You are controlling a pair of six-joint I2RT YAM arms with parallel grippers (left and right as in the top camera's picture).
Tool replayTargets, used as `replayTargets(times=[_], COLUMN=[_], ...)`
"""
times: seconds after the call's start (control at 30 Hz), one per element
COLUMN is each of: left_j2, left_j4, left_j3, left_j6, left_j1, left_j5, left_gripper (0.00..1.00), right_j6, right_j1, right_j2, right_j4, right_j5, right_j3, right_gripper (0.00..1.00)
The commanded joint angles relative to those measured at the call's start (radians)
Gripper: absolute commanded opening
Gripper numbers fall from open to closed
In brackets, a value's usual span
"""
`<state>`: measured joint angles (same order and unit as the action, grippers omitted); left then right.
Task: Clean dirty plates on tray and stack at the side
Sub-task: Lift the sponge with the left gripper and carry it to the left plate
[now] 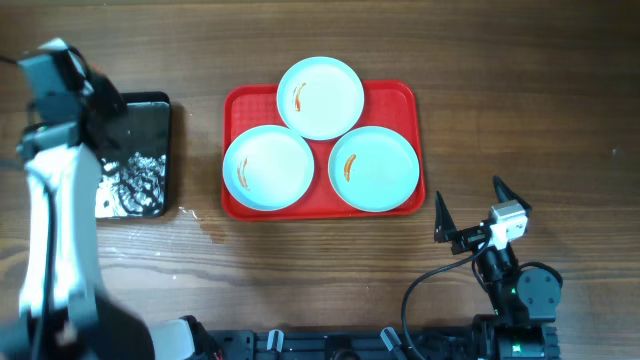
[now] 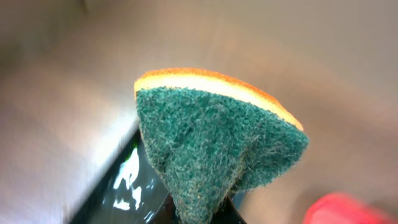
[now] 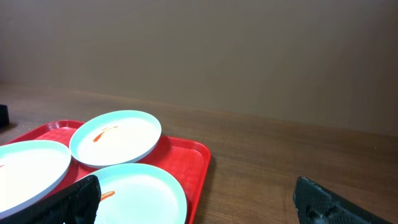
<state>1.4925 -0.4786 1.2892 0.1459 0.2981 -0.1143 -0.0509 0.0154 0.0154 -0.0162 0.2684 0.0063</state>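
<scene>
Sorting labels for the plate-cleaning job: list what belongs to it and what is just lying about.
Job: three plates; red tray under them; sponge.
Lying about: glossy black tray; black cable by the right arm.

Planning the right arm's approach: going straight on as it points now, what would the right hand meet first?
Likely nothing on the table; the open right hand aims almost along that edge, so it might miss.
</scene>
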Motion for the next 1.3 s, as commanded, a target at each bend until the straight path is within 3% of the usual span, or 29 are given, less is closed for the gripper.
replayTargets(times=[0.0,0.2,0.33,0.53,0.67,0.8,0.93,1.0,1.27], left_j2=[-0.084,0.095,0.182,0.008,-0.137,-0.226,-0.22,-0.195,-0.028], left_j4=[0.0,-0.04,-0.106,-0.139,-0.126,-0.128,-0.275,-0.379,-0.624], left_j3=[0.026,-0.141,-0.136,0.076,0.212,0.219,0.217,0.216,0.216], left_j6=[-0.019,-0.04,-0.088,-0.085,-0.021,0.0,0.001,0.002,0.0], left_j1=[-0.001,0.017,0.009,-0.036,-0.084,-0.121,-0.128,-0.128,-0.148], left_j5=[0.027,0.0,-0.066,-0.024,0.048,0.047,0.049,0.106,0.608], left_gripper=[0.04,0.04,0.04,0.04,0.05,0.04,0.04,0.04,0.04], right_j6=[-0.009,-0.009,-0.009,-0.009,-0.009,-0.009,-0.009,-0.009,-0.009], right_j1=[-0.005,-0.005,-0.005,-0.005,-0.005,-0.005,-0.005,-0.005,-0.005], right_j2=[-0.006,-0.006,-0.006,-0.006,-0.006,-0.006,-0.006,-0.006,-0.006], right_j4=[-0.005,-0.005,-0.005,-0.005,-0.005,-0.005,-0.005,-0.005,-0.005], right_j5=[-0.006,-0.006,-0.006,-0.006,-0.006,-0.006,-0.006,-0.006,-0.006], right_j3=[-0.001,-0.001,-0.001,-0.001,-0.001,-0.001,-0.001,-0.001,-0.001], right_gripper=[1.0,1.0,1.0,1.0,1.0,1.0,1.0,1.0,1.0])
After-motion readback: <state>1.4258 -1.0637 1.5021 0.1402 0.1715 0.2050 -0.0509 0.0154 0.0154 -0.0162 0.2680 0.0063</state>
